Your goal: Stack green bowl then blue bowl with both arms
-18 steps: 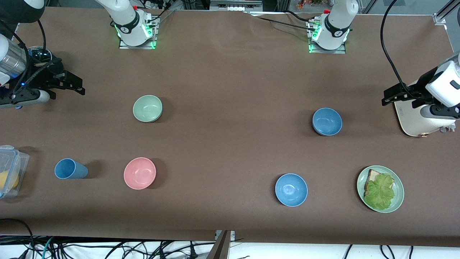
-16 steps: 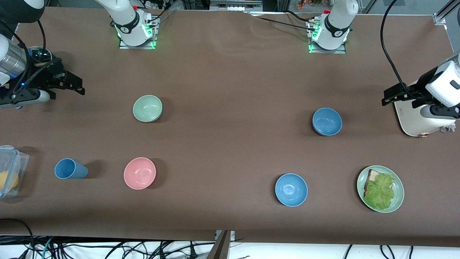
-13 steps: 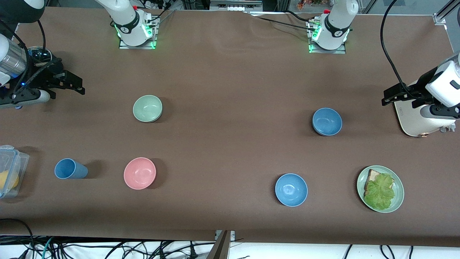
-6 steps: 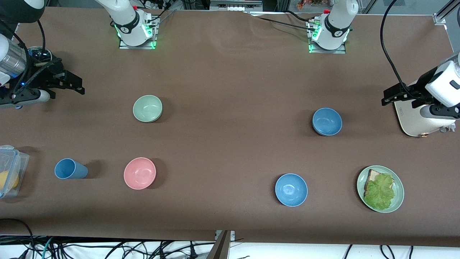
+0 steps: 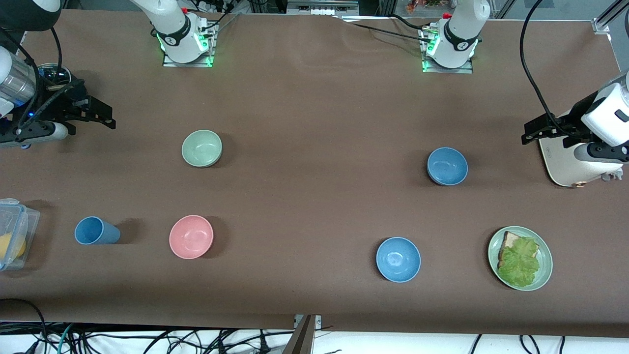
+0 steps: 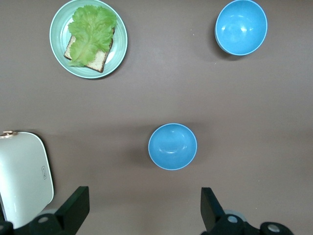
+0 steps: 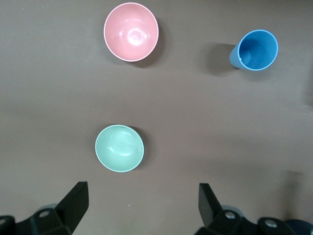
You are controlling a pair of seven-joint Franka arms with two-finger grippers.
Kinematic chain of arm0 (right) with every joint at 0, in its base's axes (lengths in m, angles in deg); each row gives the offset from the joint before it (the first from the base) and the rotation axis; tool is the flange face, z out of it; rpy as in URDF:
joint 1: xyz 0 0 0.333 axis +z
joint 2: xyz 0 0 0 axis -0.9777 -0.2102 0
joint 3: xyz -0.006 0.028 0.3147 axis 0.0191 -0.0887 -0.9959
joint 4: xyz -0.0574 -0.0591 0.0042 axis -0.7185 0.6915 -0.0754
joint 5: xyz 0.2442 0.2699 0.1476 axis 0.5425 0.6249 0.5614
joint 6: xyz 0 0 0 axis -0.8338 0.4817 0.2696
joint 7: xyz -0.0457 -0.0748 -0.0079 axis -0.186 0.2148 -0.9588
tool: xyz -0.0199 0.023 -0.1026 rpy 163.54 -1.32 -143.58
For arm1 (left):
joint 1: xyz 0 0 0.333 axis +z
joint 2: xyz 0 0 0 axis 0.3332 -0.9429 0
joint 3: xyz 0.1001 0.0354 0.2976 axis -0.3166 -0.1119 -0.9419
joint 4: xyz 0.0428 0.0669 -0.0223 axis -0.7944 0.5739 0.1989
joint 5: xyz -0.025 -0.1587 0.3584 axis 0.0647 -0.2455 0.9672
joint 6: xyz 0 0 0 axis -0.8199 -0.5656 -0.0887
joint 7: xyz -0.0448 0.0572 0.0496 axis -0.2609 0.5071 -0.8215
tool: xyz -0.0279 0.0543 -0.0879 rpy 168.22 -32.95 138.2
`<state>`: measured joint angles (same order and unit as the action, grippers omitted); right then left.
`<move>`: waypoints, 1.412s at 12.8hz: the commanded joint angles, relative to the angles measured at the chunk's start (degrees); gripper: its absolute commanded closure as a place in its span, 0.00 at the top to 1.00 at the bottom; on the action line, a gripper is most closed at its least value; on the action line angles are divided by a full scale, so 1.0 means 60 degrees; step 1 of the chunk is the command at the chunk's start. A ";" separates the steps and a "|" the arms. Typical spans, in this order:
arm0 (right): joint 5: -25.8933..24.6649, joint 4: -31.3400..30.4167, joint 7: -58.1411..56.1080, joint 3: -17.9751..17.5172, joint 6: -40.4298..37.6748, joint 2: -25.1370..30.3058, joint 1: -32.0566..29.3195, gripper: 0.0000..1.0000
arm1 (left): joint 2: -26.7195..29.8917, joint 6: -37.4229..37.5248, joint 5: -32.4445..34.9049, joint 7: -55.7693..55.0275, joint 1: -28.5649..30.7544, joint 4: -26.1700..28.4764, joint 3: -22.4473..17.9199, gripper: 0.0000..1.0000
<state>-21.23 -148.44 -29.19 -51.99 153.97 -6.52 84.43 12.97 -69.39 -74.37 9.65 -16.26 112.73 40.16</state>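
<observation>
The green bowl (image 5: 201, 148) (image 7: 119, 148) sits upright on the brown table toward the right arm's end. The blue bowl (image 5: 447, 166) (image 6: 172, 146), a muted steel blue, sits toward the left arm's end. My right gripper (image 5: 107, 117) (image 7: 142, 208) hovers open and empty over the table edge at its own end, well apart from the green bowl. My left gripper (image 5: 528, 133) (image 6: 145, 210) hovers open and empty beside a white appliance, apart from the blue bowl.
Nearer the camera stand a pink bowl (image 5: 191, 236), a blue cup (image 5: 96, 231), a brighter glossy blue bowl (image 5: 398, 259) and a pale-green plate (image 5: 545, 265) with bread and lettuce. A white appliance (image 5: 565, 164) and a plastic container (image 5: 12, 233) sit at the table's ends.
</observation>
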 commanded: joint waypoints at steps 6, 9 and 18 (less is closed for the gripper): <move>-0.0120 0.0145 -0.0070 -0.0078 -0.0218 0.0057 -0.0098 0.99 | -0.0048 0.0119 0.0160 0.0164 -0.0094 -0.0186 -0.0042 1.00; -0.0120 0.0145 -0.0070 -0.0078 -0.0232 0.0057 -0.0098 0.99 | -0.0048 0.0119 0.0160 0.0149 -0.0094 -0.0186 -0.0042 1.00; -0.0120 0.0101 0.0032 -0.0078 -0.0423 0.0072 -0.0098 0.99 | -0.0136 0.0105 0.0116 0.0135 -0.0036 -0.0186 -0.0042 1.00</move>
<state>-21.25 -148.44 -29.19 -51.99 152.66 -6.52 84.43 12.95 -69.39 -74.37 9.65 -16.48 112.68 40.13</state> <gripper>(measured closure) 0.004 0.000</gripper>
